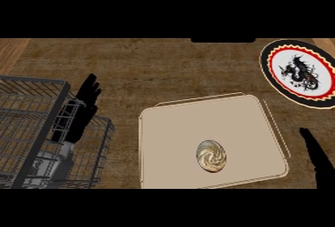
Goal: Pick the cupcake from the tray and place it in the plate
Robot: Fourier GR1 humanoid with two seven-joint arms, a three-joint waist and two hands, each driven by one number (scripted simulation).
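Cupcake [211, 156] sits lower centre, on tray [196, 119], untouched. Plate [278, 82] upper right. Right hand [317, 155] at right edge, fingers straight, released. Left hand [83, 106] rests open beside wire rack [33, 133]. Approach cupcake from right, curl round sides, lift straight.

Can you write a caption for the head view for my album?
Cupcake waits on the tray; plate sits beyond.
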